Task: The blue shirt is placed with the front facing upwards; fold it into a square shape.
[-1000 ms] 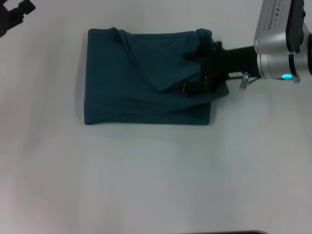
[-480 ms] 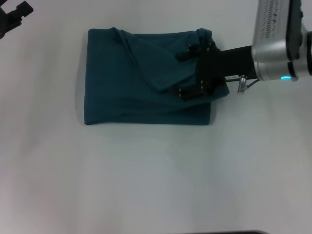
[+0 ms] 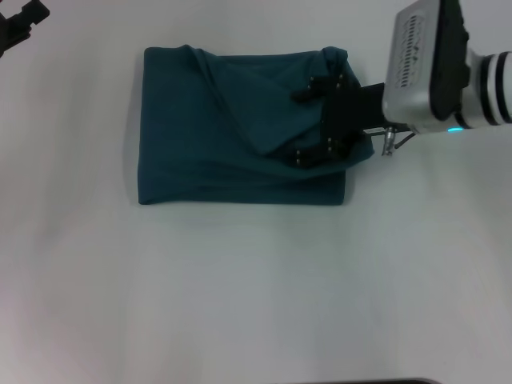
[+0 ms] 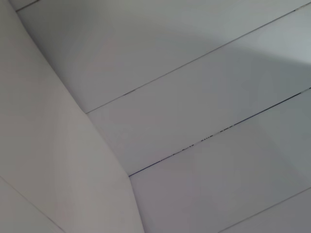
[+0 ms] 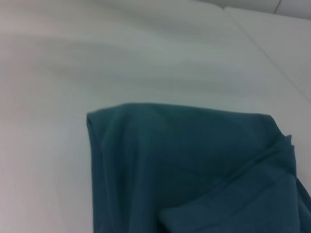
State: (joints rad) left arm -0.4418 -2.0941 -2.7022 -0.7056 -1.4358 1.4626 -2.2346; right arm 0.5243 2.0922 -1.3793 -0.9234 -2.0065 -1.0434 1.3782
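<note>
The blue shirt (image 3: 224, 128) lies folded into a rough square on the white table (image 3: 256, 288), its lettering and neck tag hidden. A loose flap lies creased across its right half. My right gripper (image 3: 302, 125) is open, its two black fingers spread wide over the shirt's right edge, just above the flap. I cannot tell whether they touch the cloth. The right wrist view shows a corner of the shirt (image 5: 194, 165) with the overlapping flap and none of my fingers. My left gripper (image 3: 20, 24) is parked at the far left corner, away from the shirt.
The shirt is bunched at its far right corner (image 3: 334, 56). The left wrist view shows only pale wall panels (image 4: 194, 121). White table surface lies all round the shirt.
My right wrist has tilted, looming larger in the head view. The fingers have shifted slightly left over the shirt and stay spread. The shirt has not moved.
</note>
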